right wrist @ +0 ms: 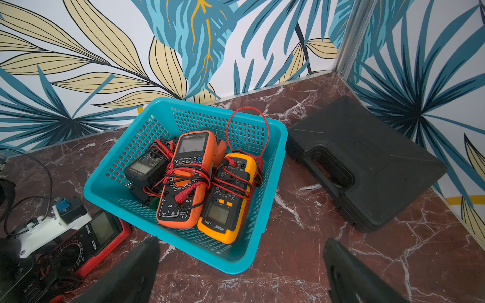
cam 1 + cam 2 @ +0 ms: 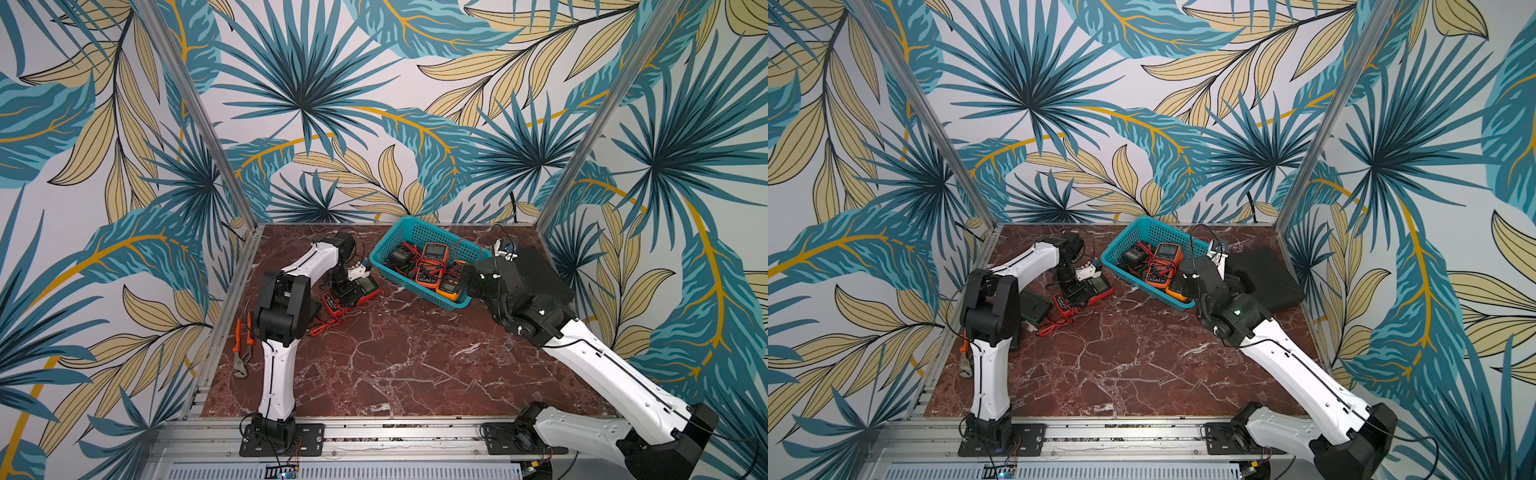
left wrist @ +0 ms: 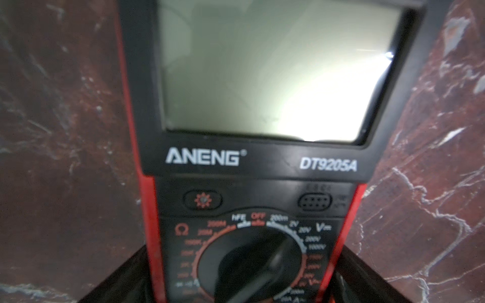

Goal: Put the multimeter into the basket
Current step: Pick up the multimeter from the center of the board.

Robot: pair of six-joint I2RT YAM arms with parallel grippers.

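Note:
A red and black multimeter (image 2: pixel 369 286) (image 2: pixel 1099 284) (image 1: pixel 102 230) lies flat on the marble table, left of the basket. My left gripper (image 2: pixel 347 291) (image 2: pixel 1076 291) (image 3: pixel 242 248) is low over it and open, one finger on each side of its body by the dial. The teal basket (image 2: pixel 386 237) (image 2: pixel 1121 235) (image 1: pixel 278 141) stands at the back middle. It holds an orange meter (image 1: pixel 189 178), a yellow meter (image 1: pixel 228 207) and a black meter (image 1: pixel 144 168), wound in red leads. My right gripper (image 2: pixel 469 278) (image 1: pixel 240 249) hangs open and empty at the basket's near right corner.
A black tool case (image 2: pixel 536 266) (image 1: pixel 367 162) lies right of the basket against the wall. Orange-handled pliers (image 2: pixel 241 345) lie at the left edge. Red test leads (image 2: pixel 324 328) trail from the multimeter. A dark flat object (image 2: pixel 1036 307) sits behind the left arm.

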